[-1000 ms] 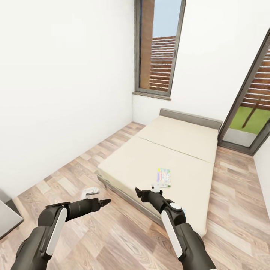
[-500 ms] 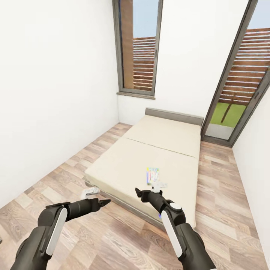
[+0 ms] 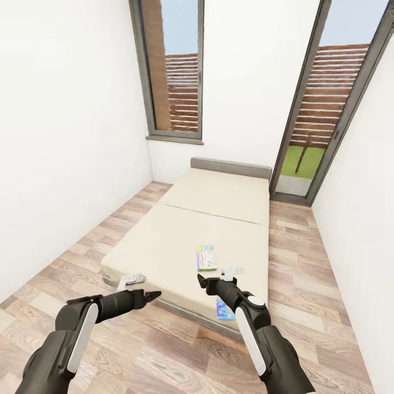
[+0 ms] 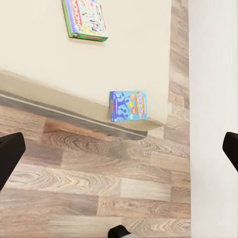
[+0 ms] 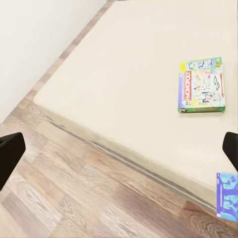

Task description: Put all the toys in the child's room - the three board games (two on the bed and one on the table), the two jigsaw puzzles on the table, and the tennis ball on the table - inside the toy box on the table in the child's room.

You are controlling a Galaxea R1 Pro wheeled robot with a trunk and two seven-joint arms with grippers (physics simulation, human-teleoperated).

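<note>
Two board games lie on the bed (image 3: 208, 219), a low cream mattress on a dark grey frame. The pale one with a red logo (image 3: 206, 257) (image 4: 85, 19) (image 5: 202, 85) sits mid-mattress near the foot. The blue cartoon one (image 3: 223, 310) (image 4: 127, 105) (image 5: 227, 196) rests at the bed's near corner, partly behind my right arm. My left gripper (image 3: 143, 290) (image 4: 119, 153) and right gripper (image 3: 219, 278) (image 5: 119, 151) hover open and empty over the floor just short of the bed. The table, toy box, jigsaw puzzles and tennis ball are out of view.
White walls close in on both sides. A tall window (image 3: 169, 71) and a glass door (image 3: 323, 109) stand behind the bed. Wood-plank floor (image 3: 71, 257) runs along the bed's left, a narrower strip (image 3: 295, 257) along its right.
The camera has swung, so the bed sits further left and the door shows more. The blue game has come into view by my right arm. Both arms hold the same pose.
</note>
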